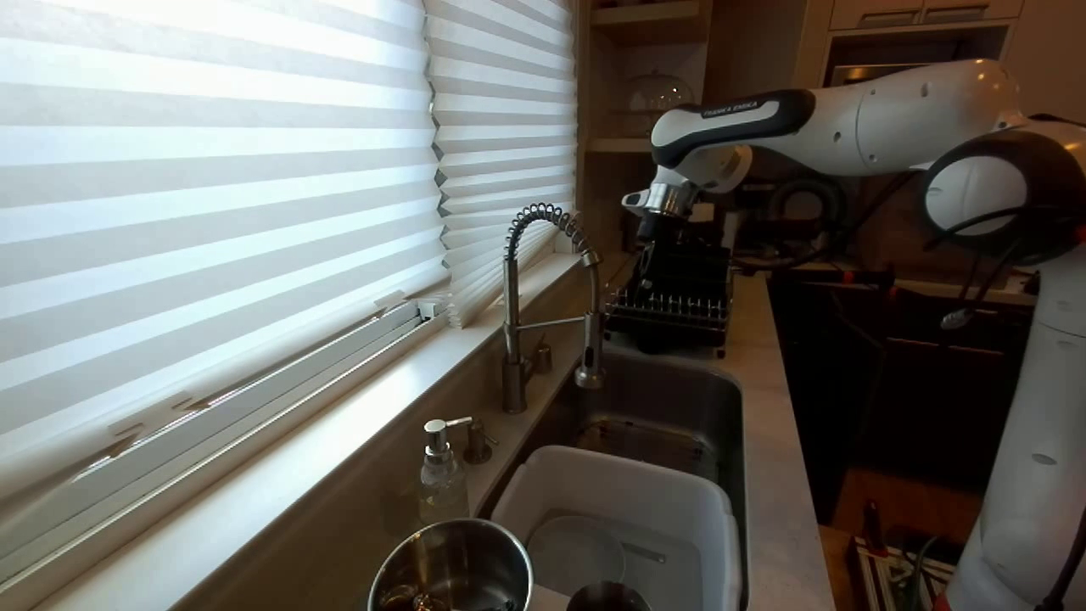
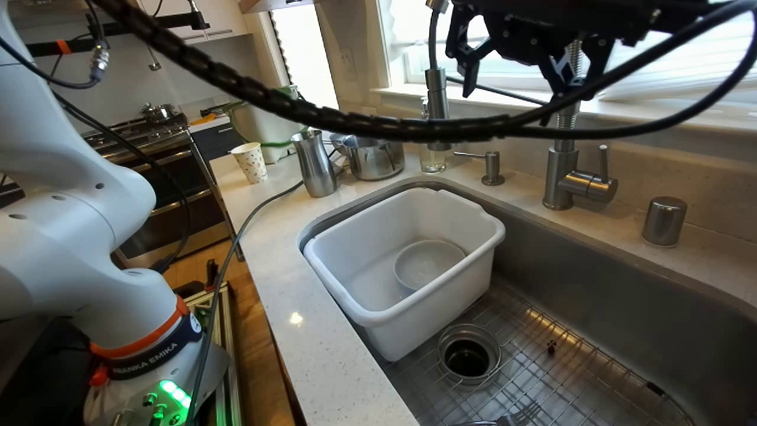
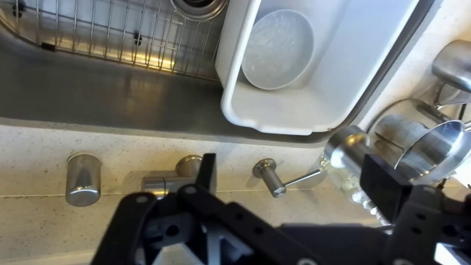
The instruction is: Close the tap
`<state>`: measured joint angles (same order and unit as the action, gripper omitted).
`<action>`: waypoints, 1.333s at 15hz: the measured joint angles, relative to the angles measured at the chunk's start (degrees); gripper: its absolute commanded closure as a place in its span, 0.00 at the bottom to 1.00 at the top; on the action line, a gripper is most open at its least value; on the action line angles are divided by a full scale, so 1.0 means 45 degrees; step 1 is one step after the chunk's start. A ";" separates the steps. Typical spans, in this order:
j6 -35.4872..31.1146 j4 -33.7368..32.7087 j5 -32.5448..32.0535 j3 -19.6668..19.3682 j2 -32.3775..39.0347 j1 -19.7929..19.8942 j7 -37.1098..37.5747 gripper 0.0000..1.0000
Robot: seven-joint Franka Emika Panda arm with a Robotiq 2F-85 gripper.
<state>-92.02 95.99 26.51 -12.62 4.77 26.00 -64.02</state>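
The tap [image 1: 512, 339] is a silver faucet with an arched spring neck and a hanging spray head, seen in both exterior views. Its base [image 2: 559, 177] and short lever handle [image 2: 603, 163] show at the sink's back edge; the lever stands nearly upright. My gripper [image 2: 514, 92] is open and empty, in front of the tap's post and hiding part of it. In the wrist view, the gripper [image 3: 290, 167] has its fingers wide apart. The left finger covers part of the tap's base [image 3: 188, 166]. The spray head [image 3: 346, 149] is by the right finger. No water shows.
A white tub [image 2: 437, 319] with a bowl stands in the sink [image 2: 591, 290]. A soap dispenser pump [image 2: 492, 168] and a metal cap [image 2: 664, 222] flank the tap. A glass soap bottle [image 1: 443, 488], a pot [image 2: 375, 160], a pitcher [image 2: 317, 165] and a dish rack [image 1: 670, 310] are nearby.
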 measured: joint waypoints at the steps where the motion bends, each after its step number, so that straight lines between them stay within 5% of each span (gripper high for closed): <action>1: 0.0182 0.0336 -0.0103 -0.0128 -0.0414 -0.0040 0.0077 0.00; 10: 0.0493 0.2711 -0.1713 -0.0898 -0.3783 -0.0692 0.2402 0.00; 20: -0.0784 0.3956 -0.3687 -0.0920 -0.5801 -0.1421 0.5349 0.00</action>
<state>-95.55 113.80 9.92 -16.76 -21.33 19.60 -39.95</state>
